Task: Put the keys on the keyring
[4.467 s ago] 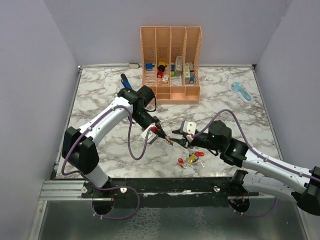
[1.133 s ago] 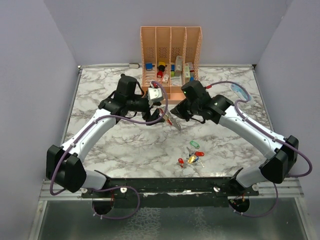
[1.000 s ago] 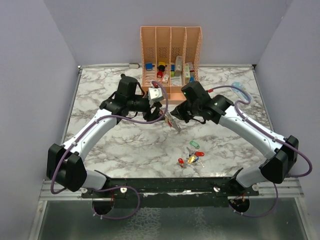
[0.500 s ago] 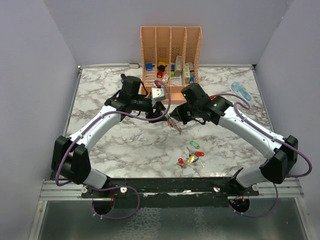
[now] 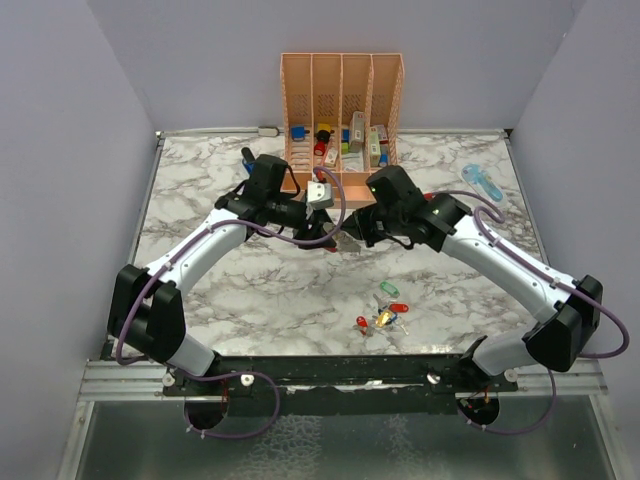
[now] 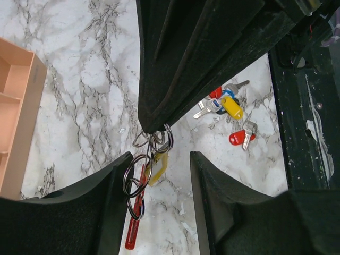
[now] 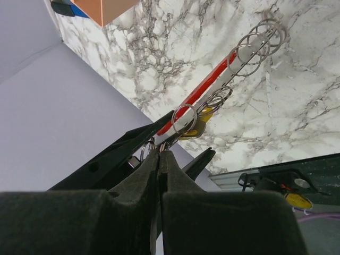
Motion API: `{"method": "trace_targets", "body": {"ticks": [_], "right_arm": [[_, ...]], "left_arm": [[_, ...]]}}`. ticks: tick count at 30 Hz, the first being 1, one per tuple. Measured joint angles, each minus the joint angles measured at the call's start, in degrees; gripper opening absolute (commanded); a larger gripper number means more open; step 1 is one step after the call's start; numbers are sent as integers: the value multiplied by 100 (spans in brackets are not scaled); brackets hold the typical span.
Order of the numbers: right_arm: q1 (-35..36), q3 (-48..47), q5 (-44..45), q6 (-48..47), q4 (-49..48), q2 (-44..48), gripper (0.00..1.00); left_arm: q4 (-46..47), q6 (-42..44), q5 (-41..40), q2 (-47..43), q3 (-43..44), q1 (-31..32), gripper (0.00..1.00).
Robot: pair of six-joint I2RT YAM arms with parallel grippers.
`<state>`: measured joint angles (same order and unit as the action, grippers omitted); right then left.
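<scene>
Right claw (image 7: 159, 153) is pinched closed on the keyring (image 7: 203, 88), holding it above the desk (image 5: 250, 295). Left claw (image 6: 160, 157) stands open, its fingers either side of the hanging rings. Loose keys (image 5: 385, 313) lie on the desk, well apart from both claws, towards the arm bases.

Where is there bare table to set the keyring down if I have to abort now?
Bare marble: near-centre, between the left arm and the loose keys; far right, between the organiser and the pale blue tool. Crowded: mid-table, where the left gripper and right gripper meet at the keyring.
</scene>
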<state>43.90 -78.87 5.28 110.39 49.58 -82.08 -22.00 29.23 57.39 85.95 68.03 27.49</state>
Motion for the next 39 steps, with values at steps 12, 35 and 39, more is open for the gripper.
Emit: {"method": "trace_targets", "body": {"ticks": [12,35,39], "right_arm": [[0,365,-4,151,-393,258,1],[-4,1351,-376,-57,-1759,839,1],[-4,1453,-479,-42,-1945,931,1]], "left_arm": [[-83,328,-286,-2,0,-90,49],[-2002,3353,236,302,507,-476,69],[-2013,3475,243,326,420,-481,56]]}}
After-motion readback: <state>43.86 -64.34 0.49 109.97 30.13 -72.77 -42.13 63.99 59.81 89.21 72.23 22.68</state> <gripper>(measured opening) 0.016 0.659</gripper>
